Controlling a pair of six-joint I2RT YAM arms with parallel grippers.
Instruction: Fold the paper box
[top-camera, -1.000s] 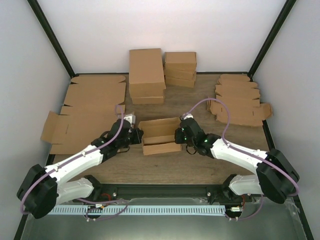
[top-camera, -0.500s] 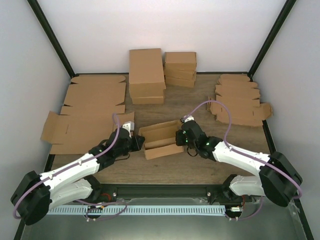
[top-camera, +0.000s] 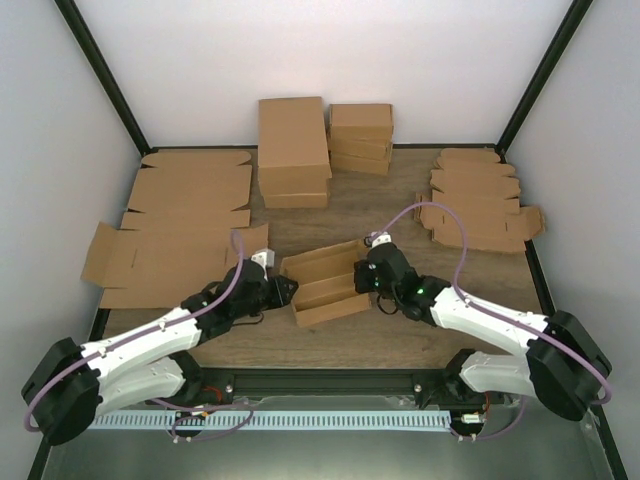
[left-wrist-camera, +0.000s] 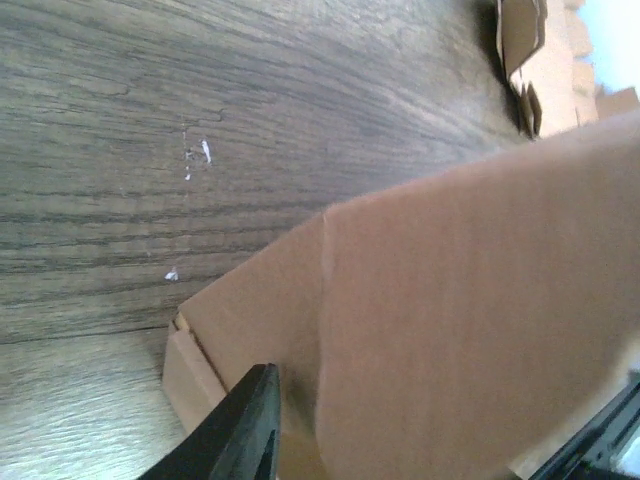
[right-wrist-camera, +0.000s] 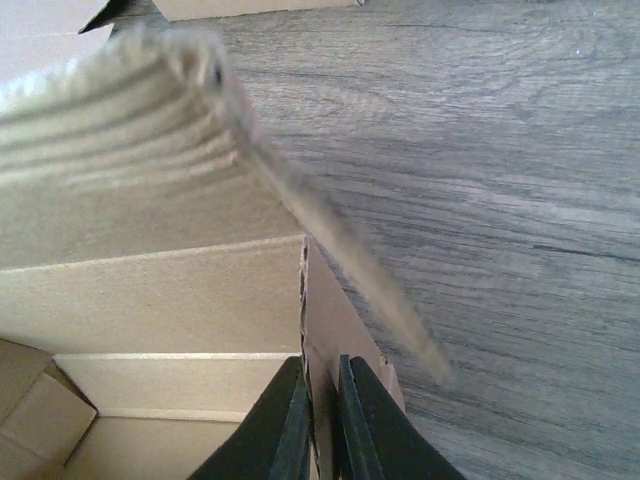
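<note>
Paper box (top-camera: 322, 287) sits mid-table (top-camera: 385, 205), skewed, open side up, btwn the two arms. Right fingers (right-wrist-camera: 283, 425) are pressed close, pinching the box's end wall. Left fingers (left-wrist-camera: 243, 432) are at the opp. end w/ cardboard right up against one tip, can't tell if they're spread or gripping

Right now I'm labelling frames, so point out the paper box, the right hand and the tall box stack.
paper box (top-camera: 325, 288), top view, its inner floor.
right hand (right-wrist-camera: 322, 405), right wrist view, between its fingertips.
tall box stack (top-camera: 293, 135), top view, top face.
</note>
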